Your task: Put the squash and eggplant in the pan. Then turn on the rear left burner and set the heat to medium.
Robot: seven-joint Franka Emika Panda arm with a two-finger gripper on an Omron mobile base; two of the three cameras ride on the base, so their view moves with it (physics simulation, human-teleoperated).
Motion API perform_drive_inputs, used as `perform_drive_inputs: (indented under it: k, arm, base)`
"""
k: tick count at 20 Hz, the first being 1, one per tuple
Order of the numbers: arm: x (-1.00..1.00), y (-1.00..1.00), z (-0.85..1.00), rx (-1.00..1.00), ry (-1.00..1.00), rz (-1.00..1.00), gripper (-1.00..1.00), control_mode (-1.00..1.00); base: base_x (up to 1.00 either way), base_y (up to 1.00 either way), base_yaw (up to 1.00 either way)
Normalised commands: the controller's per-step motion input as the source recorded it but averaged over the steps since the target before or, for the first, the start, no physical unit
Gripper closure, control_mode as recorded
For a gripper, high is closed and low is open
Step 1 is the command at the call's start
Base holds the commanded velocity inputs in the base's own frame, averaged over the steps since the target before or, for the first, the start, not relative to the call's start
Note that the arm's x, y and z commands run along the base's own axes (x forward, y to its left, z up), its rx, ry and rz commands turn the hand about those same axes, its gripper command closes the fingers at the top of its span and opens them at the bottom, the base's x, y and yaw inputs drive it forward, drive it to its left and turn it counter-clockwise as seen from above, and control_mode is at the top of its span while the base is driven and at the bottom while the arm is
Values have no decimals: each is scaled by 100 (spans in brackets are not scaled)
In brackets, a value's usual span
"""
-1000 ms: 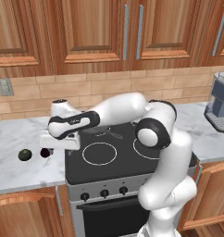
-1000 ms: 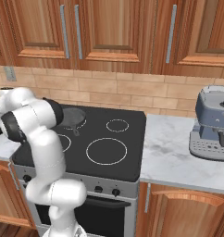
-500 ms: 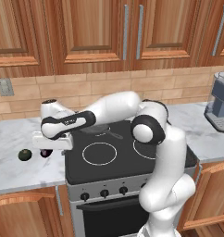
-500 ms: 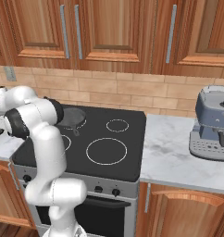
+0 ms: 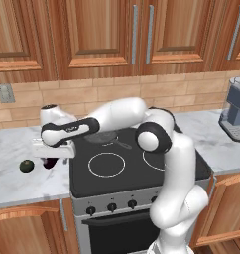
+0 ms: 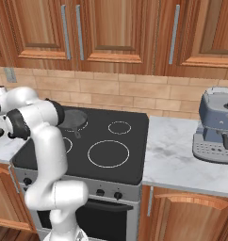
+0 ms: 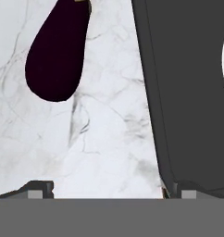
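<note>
A: Where do the vegetables lie?
B: On the counter [image 5: 23,186], at nine o'clock from the cooktop [image 5: 137,168]. The squash [image 5: 26,166] sits at nine o'clock from the eggplant [image 5: 49,162], near it.
A: And the pan [image 6: 73,119]?
B: On the cooktop's rear left. The coffee machine [image 6: 216,126] stands at three o'clock, well apart.
</note>
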Motion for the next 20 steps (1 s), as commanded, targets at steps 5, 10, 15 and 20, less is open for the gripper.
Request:
perform_drive_inputs:
  k: [5,10,15,20]
  arm:
    - [27,0,0,0,-1,-1,-100,-100]
    - [25,0,0,0,-2,-1,-100,-100]
    - [24,0,0,0,0,-2,-100,-100]
    - [24,4,-7,0,0,-2,-100,-100]
  base:
    - [0,0,0]
    - [0,0,0]
    - [0,0,0]
    - [0,0,0]
